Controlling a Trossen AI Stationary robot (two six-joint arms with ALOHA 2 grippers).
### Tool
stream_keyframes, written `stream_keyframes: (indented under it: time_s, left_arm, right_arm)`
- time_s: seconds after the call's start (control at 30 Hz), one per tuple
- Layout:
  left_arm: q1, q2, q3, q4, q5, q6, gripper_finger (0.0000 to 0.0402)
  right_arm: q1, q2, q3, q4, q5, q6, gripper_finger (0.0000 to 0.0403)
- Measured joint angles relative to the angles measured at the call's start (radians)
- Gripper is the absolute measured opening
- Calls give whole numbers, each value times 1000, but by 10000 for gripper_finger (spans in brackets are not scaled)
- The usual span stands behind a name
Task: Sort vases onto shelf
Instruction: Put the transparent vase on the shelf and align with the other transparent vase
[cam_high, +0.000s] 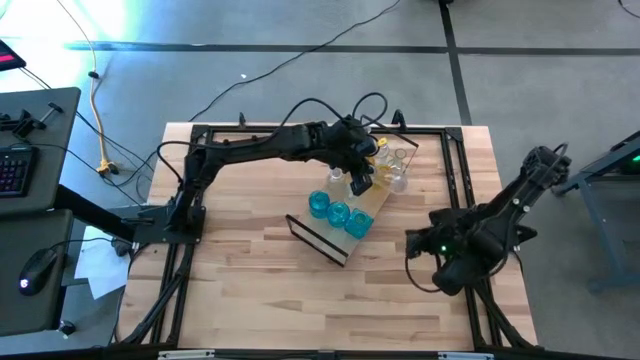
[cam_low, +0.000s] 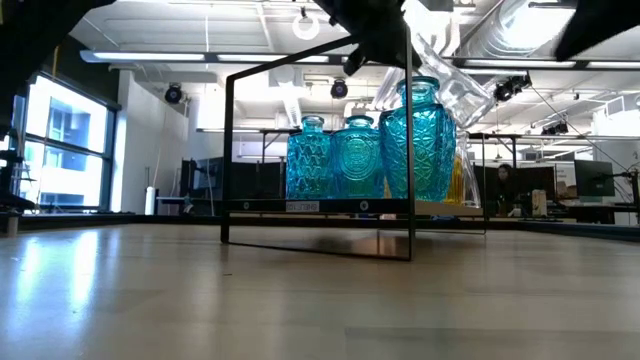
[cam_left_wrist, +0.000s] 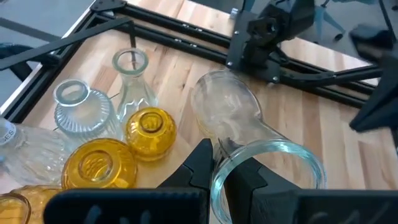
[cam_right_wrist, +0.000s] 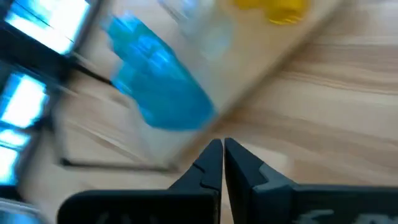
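Note:
The shelf (cam_high: 382, 199), a light-wood board on black wire frames, lies slantwise at the table's middle. Three teal vases (cam_high: 340, 213) stand at its near end. Yellow vases (cam_left_wrist: 149, 129) and clear vases (cam_left_wrist: 82, 104) stand at its far end. My left gripper (cam_left_wrist: 221, 165) hangs over the far end, shut on a clear vase (cam_left_wrist: 233, 118). In the low view that vase (cam_low: 455, 85) is tilted above the teal ones. My right gripper (cam_right_wrist: 222, 155) is shut with nothing in it, over the table right of the shelf (cam_high: 415, 245). My left gripper pinches the clear vase's mouth rim (cam_left_wrist: 217, 186), one finger (cam_left_wrist: 200, 163) outside the wall and the other (cam_left_wrist: 249, 180) inside the mouth. The fingers slant down toward the shelf. The vase is lifted clear and tilted, its base (cam_left_wrist: 217, 90) pointing away from the gripper.
Black frame rails (cam_high: 300, 128) run along the table's far and side edges. Bare tabletop (cam_high: 260, 290) lies on the near side of the shelf. A desk with a keyboard (cam_high: 12, 170) and mouse stands off the table's left.

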Motion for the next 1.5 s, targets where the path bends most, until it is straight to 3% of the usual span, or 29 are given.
stream_keyframes:
  time_s: [0.13,0.23,0.83,1.2,1.5]
  left_arm:
    - [-1,1,0,1,1,0,12]
    - [-1,1,0,-10,2,0,12]
    - [1,76,0,-87,30,-8,12]
    - [-10,80,-1,-95,38,-12,12]
    - [-9,80,-1,-118,38,-11,12]
  right_arm:
    - [-17,-89,-151,217,195,0,0]
    - [-35,-137,-233,281,252,15,0]
    - [-110,-245,-404,447,271,9,0]
    - [-237,-247,-404,474,140,-120,0]
    - [-424,-247,-403,646,-41,-450,0]
